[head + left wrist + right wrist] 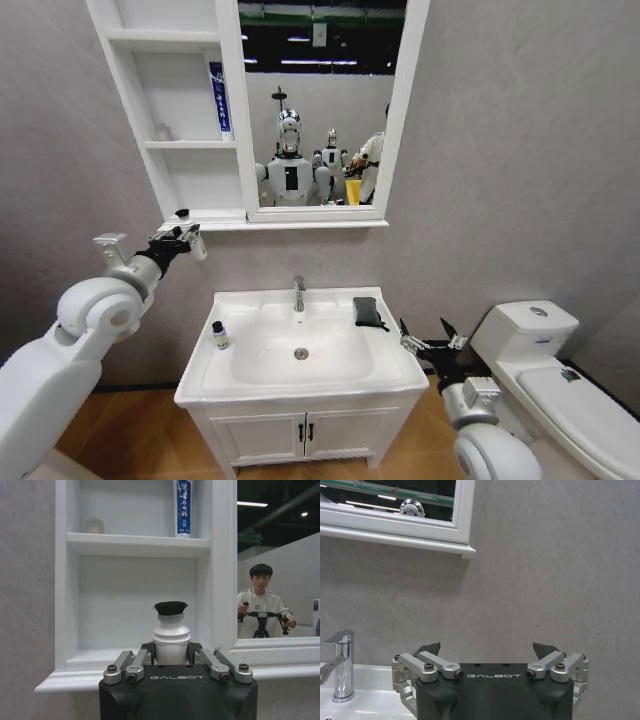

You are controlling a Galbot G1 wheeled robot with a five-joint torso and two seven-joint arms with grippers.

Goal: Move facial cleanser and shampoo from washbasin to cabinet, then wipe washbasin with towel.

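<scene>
My left gripper [188, 237] is shut on a white bottle with a black cap [171, 635], held upright just in front of the cabinet's [180, 146] lowest shelf [95, 659]. Whether this bottle is the facial cleanser or the shampoo I cannot tell. A second small bottle with a black cap [219, 335] stands on the washbasin's [390, 352] left rim. The dark folded towel [368, 312] lies on the rim's back right corner. My right gripper [425, 331] hovers open and empty beside the washbasin's right edge, also seen as the right gripper [487, 648] facing the wall.
A blue and white tube [218, 97] and a small jar [162, 131] stand on the cabinet's middle shelf. The chrome tap [298, 293] rises at the basin's back. A white toilet [560, 372] stands close on the right. The mirror [320, 100] adjoins the shelves.
</scene>
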